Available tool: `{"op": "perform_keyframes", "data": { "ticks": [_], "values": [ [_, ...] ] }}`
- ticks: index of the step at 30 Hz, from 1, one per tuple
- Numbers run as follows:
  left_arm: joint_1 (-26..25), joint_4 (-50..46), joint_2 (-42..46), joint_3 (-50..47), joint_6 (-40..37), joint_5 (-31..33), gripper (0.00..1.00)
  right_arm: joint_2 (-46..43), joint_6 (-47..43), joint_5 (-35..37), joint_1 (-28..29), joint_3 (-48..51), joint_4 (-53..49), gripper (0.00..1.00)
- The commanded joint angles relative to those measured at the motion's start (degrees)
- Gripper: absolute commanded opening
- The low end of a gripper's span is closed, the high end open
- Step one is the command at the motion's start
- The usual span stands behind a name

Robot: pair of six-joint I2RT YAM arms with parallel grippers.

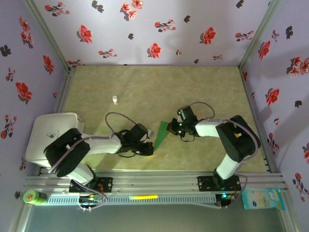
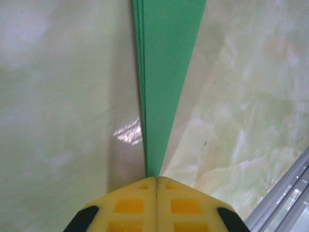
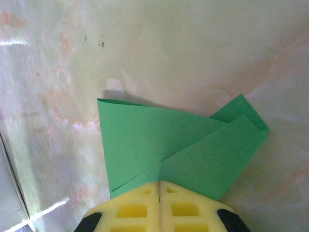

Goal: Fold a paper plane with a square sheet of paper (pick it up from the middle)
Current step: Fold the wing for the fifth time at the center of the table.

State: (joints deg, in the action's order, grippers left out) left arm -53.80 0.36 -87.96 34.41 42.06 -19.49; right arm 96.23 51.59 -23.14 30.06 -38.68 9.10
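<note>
Between the two grippers, on the pale marbled table [image 1: 207, 92], a bright-green paper plane [image 1: 162, 134] is lying as a slim folded wedge. Its long axis is running straight from one gripper to the other. The sharp tip is pointing at the left gripper [image 1: 147, 148], and the broad end is sitting at the right gripper [image 1: 172, 127].

Seen from the left wrist, the left gripper [image 2: 155, 180] is pressing its yellow, waffle-patterned fingers [image 2: 130, 205] together with no gap, sliding along the fold at the tip of the paper plane [image 2: 169, 72]. Ahead of the fingertips the paper is widening steadily, with thin stacked layers showing along one edge. The top of the frame is cutting it off.

Seen from the right wrist, the right gripper [image 3: 159, 182] is clamping shut on the broad end of the paper plane [image 3: 145, 140]. Just ahead of its fingertips, two flat matte flaps are overlapping, with crisp creases and a folded corner off to one side. How far the paper is reaching in between the fingers is hidden.

From above, both sets of fingertips are looking small and dark, so the grip is hard to make out there. Well beyond the left gripper, a tiny white bottle [image 1: 115, 99] is standing upright.
</note>
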Motion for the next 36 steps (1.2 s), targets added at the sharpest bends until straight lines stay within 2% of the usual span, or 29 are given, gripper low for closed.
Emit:
{"op": "perform_keyframes", "data": {
  "ticks": [1, 5, 8, 12, 17, 21, 27, 36],
  "values": [
    [-0.78, -9.76, 2.27, -1.93, -0.58, 1.05, 0.0, 2.29, -0.78, 5.95, -0.27, 1.09, -8.22, 0.0],
    [-0.01, -7.28, 7.63, -0.23, -1.89, 0.97, 0.0, 2.17, -0.7, 5.86, -0.32, 0.85, -8.16, 0.0],
    [3.37, -2.8, 9.28, 1.61, -1.71, -0.97, 0.0, 2.28, -0.44, 5.53, -0.3, 0.72, -7.94, 0.0],
    [6.85, 1.51, 3.77, 6.88, -1.07, -5.13, 0.0, 2.75, -0.01, 5.38, -0.32, 0.88, -7.23, 0.0],
    [6.96, 1.76, -5.01, 13.45, -1.18, -4.78, 0.0, 3.19, 0.04, 4.53, -0.27, 0.28, -7.3, 0.0],
    [6.95, 6.28, -9.97, 13.86, -0.07, -4.71, 0.0, 3.17, -0.35, 4.27, -0.27, -0.11, -7.77, 0.01],
    [6.94, 6.54, -13.66, 13.52, -0.4, -4.08, 0.0, 2.79, -0.18, 3.81, -0.27, -0.08, -7.19, 0.02],
    [5.81, 1.35, -16.48, 12.0, -2.61, 0.24, 0.0, 2.46, -2.03, 2.81, -0.37, -2.55, -9.25, 0.03]
  ]
}}
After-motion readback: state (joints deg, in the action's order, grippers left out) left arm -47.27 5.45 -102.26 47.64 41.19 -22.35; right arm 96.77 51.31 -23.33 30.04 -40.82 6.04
